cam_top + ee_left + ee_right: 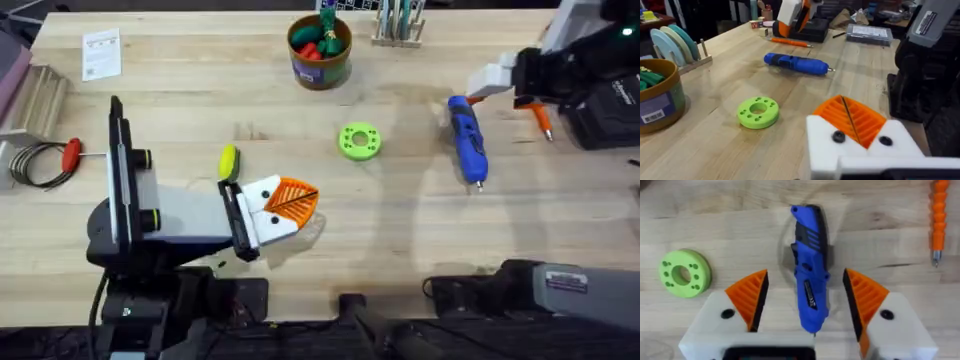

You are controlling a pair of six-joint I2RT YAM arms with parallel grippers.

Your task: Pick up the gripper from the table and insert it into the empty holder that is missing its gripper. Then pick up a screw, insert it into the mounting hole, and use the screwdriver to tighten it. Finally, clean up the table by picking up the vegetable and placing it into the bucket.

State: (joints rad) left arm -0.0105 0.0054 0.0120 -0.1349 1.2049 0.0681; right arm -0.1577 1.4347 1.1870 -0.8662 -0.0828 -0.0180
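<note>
Straddling the blue screwdriver (809, 275) with its fingers wide, the right tool (807, 300) could roll it on closing off-centre; the left tool (290, 205) sits narrow, empty.

Light wood table (250, 90); cluttered dark room behind far edge; even overhead light, soft shadows.

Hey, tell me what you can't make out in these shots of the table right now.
Holder: overhead, dark arm housing covers its far side, so whether a finger is missing is unclear.
Left claw: left wrist view, anything pinched between its shut pads is hidden.
Bucket: left wrist view, cut off by the edge.
Vegetable: overhead, lower end hidden behind the left arm.
</note>
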